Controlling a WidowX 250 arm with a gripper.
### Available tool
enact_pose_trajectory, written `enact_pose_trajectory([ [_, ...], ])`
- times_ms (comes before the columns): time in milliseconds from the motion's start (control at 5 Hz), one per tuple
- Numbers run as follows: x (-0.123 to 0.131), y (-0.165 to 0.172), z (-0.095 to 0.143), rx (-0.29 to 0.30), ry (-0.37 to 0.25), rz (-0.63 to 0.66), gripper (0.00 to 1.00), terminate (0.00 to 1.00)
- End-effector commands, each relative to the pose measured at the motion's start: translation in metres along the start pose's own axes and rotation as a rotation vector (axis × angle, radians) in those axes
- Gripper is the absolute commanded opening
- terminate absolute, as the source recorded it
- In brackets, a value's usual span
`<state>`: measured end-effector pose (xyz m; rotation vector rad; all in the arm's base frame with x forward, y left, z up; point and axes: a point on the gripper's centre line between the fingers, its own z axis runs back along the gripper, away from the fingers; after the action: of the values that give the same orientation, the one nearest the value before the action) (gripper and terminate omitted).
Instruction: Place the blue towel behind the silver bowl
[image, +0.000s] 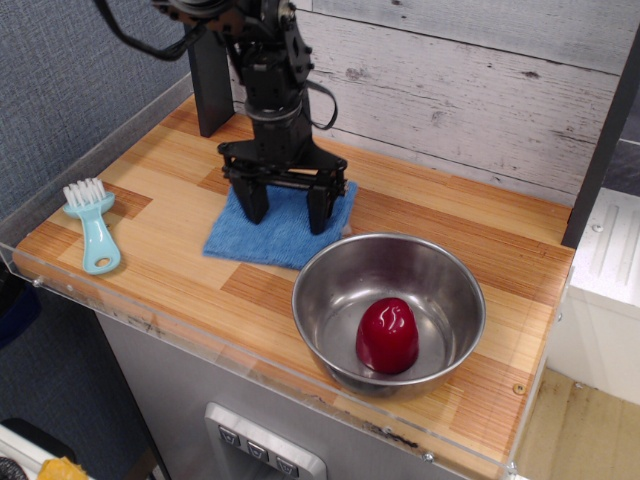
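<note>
The blue towel (272, 236) lies flat on the wooden counter, to the left of and slightly behind the silver bowl (325, 300). Its near right corner comes close to the bowl's rim. My gripper (287, 212) points straight down over the towel. Its two black fingers (255, 203) are spread wide, with the tips down on the cloth. They do not pinch a fold that I can see. The bowl stands near the counter's front edge and holds a shiny red rounded object (388, 335).
A light-blue brush with white bristles (93, 228) lies at the counter's left end. A plank wall runs along the back. A clear raised lip edges the front of the counter (470, 240). A dark post stands at the right.
</note>
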<state>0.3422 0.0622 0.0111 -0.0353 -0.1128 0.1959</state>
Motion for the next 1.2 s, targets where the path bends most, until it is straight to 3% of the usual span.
enact_pose_trajectory([
  [0, 0.039, -0.016, 0.009, -0.007, -0.056, -0.036, 1.00, 0.00],
  [400, 0.037, -0.031, 0.008, -0.020, -0.053, -0.063, 1.00, 0.00],
  [800, 0.023, -0.075, 0.010, -0.045, -0.042, -0.158, 1.00, 0.00],
  [1000, 0.019, -0.098, 0.013, -0.085, -0.046, -0.184, 1.00, 0.00],
])
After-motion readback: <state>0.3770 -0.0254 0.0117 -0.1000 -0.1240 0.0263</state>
